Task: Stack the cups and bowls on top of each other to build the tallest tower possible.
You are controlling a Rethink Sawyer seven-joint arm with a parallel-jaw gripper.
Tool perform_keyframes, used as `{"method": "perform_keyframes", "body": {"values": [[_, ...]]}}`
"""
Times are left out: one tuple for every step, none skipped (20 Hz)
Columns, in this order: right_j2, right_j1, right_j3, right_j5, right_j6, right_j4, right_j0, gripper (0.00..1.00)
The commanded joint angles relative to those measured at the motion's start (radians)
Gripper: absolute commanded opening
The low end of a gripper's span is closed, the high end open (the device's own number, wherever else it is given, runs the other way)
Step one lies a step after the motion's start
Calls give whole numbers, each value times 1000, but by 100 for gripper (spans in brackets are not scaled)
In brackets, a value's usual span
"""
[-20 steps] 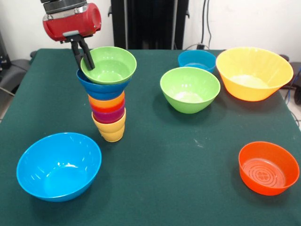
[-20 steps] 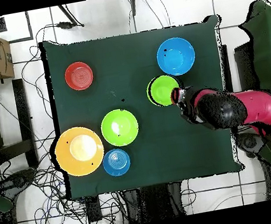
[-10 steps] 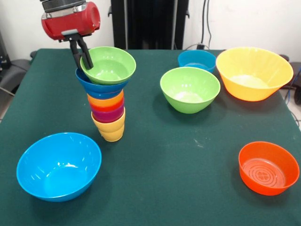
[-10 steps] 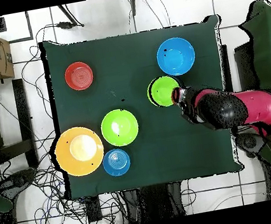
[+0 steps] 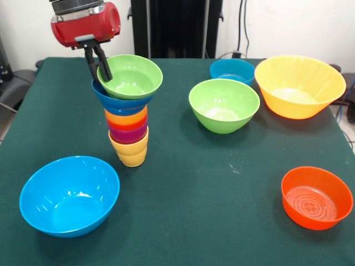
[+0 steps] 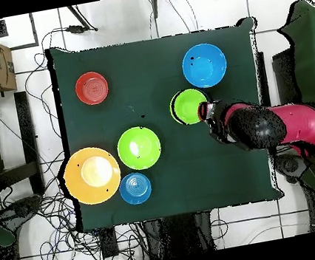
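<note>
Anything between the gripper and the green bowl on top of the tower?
Nothing visible. The gripper is already at the rim of the green bowl that tops the tower, its fingers straddling the rim on the side away from the other bowls.

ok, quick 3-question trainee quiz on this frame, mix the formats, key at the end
1. True or false: the gripper grips the rim of the green bowl that tops the tower.
2. Multiple choice: what sits directly under that green bowl? A) dark blue bowl B) orange-red bowl C) large orange-yellow bowl
3. How many bowls stand loose on the table, apart from the tower?

Key
1. True: its fingers straddle the rim on the side away from the loose green bowl.
2. A
3. Five: large light blue bowl, loose green, small blue bowl, orange-yellow, orange-red.
</note>
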Motion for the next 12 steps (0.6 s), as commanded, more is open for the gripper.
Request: {"method": "perform_keyframes", "body": {"values": [[-8,-14,-54,126,-142,-13,62,0],[-7,-15,-60,134,-143,-9,64,0],[-6,-14,-66,138,-145,-8,65,0],[-1,-19,-64,140,-144,-3,63,0],[0,-20,-67,146,-145,0,64,0],[2,-21,-70,151,-146,4,65,0],[3,-22,-76,158,-148,8,67,0],[5,-26,-84,171,-151,15,69,0],[6,-27,-90,179,-152,19,71,0],[7,-27,-96,186,-154,23,73,0],[7,-26,-101,190,-155,25,75,0],[7,-26,-107,195,-156,27,77,0]]}}
